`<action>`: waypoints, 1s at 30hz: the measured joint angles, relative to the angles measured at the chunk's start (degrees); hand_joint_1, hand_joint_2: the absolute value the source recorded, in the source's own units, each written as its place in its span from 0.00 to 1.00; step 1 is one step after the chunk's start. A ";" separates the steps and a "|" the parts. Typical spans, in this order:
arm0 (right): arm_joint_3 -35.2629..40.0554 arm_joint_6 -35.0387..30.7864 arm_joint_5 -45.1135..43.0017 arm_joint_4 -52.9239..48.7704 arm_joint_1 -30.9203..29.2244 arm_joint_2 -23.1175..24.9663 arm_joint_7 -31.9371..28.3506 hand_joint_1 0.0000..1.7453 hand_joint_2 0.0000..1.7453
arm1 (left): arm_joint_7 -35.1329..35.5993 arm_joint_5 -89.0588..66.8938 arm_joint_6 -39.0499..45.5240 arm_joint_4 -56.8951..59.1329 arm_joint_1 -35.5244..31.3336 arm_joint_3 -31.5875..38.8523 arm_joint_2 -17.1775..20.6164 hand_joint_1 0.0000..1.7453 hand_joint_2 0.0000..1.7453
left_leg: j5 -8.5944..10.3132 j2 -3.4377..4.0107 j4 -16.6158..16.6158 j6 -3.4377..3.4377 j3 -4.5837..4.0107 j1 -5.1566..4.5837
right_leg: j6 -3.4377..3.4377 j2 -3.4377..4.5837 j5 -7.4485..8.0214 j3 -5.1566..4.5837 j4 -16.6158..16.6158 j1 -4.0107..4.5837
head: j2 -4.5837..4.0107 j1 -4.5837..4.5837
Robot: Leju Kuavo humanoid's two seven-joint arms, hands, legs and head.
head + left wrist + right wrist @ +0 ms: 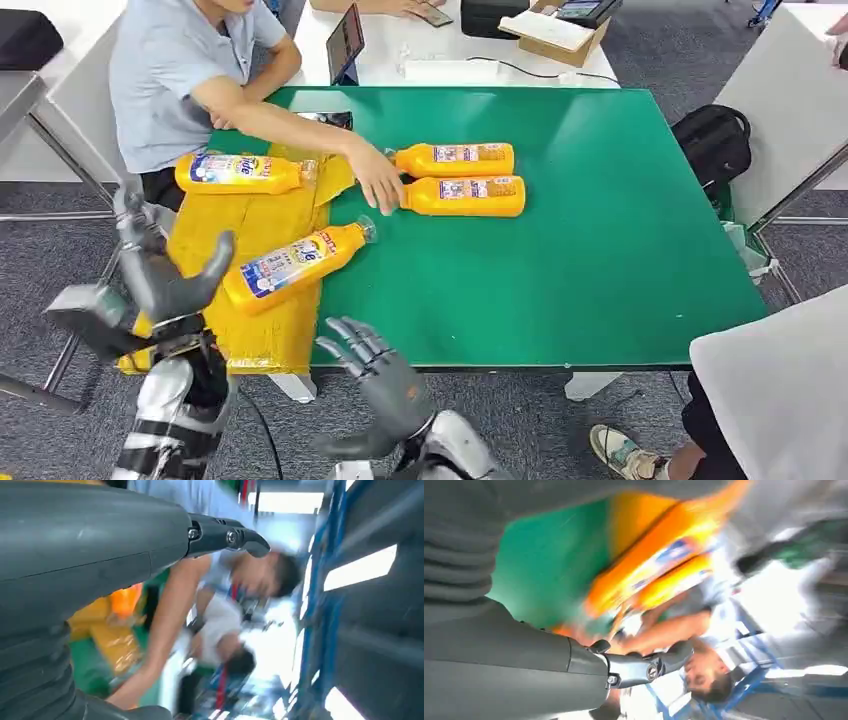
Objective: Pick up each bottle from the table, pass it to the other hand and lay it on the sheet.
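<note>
Black backpack (pixel 712 143) beside green table (pixel 600 240)

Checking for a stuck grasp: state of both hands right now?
Left hand: open, fingers spread, holding nothing, beside the orange plastic bottle lying on the yellow sheet.
Right hand: open, fingers spread, holding nothing.

The head view was bright, evenly lit and sharp, with soft glare on the green surface (pixel 600 230) beyond the hands. Both wrist views were heavily motion-blurred, with blown-out white ceiling lights (pixel 360 567) past the fingers.
</note>
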 measured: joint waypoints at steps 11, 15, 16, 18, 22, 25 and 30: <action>-25.44 -0.13 14.58 4.72 -2.61 -9.27 8.05 0.00 1.00 | -3.00 -6.03 6.35 -10.64 12.62 -1.18 -2.25 0.00 1.00 | 0.03 -0.14 0.01 0.08 0.01 -0.14 | 0.12 -0.03 0.08 0.04 -0.05 -0.12 | 0.00 -0.02; -26.58 -0.11 14.45 8.15 -4.64 -10.34 9.30 0.00 1.00 | -3.00 -6.58 6.98 -10.53 12.83 -2.38 -2.49 0.00 1.00 | 0.04 -0.11 0.01 0.08 0.03 -0.09 | 0.12 -0.02 0.09 0.03 -0.02 -0.09 | 0.00 -0.02; -26.71 -0.04 14.32 8.99 -5.26 -10.45 9.30 0.00 1.00 | -3.00 -6.91 7.00 -10.39 12.80 -2.78 -2.51 0.00 1.00 | 0.04 -0.11 0.01 0.07 0.02 -0.08 | 0.12 -0.02 0.09 0.03 -0.02 -0.09 | 0.00 -0.02; -26.69 0.07 14.10 11.03 -6.62 -10.47 9.49 0.00 1.00 | -2.80 -7.21 6.92 -9.94 12.66 -3.49 -2.62 0.00 1.00 | 0.04 -0.11 0.01 0.07 0.02 -0.07 | 0.12 -0.01 0.09 0.02 -0.01 -0.08 | 0.00 -0.02; -26.67 0.13 14.15 13.94 -8.53 -10.39 9.67 0.00 1.00 | -2.52 -7.69 6.92 -9.17 12.44 -4.74 -2.75 0.00 1.00 | 0.04 -0.12 0.01 0.07 0.00 -0.08 | 0.12 -0.02 0.09 0.03 -0.01 -0.09 | 0.00 -0.02; -26.32 1.34 15.66 17.29 -10.95 -9.95 11.27 0.00 1.00 | -1.75 -8.02 6.92 -7.99 11.42 -5.92 -2.75 0.00 1.00 | 0.04 -0.13 0.01 0.08 0.00 -0.09 | 0.12 -0.02 0.09 0.03 -0.02 -0.10 | 0.00 -0.02; -24.39 3.58 19.57 23.50 -15.18 -8.84 17.50 0.00 1.00 | -0.92 -8.22 6.92 -5.54 9.44 -7.69 -2.77 0.00 1.00 | 0.09 -0.12 0.01 0.13 0.02 -0.09 | 0.14 -0.02 0.11 0.03 -0.02 -0.10 | 0.00 -0.02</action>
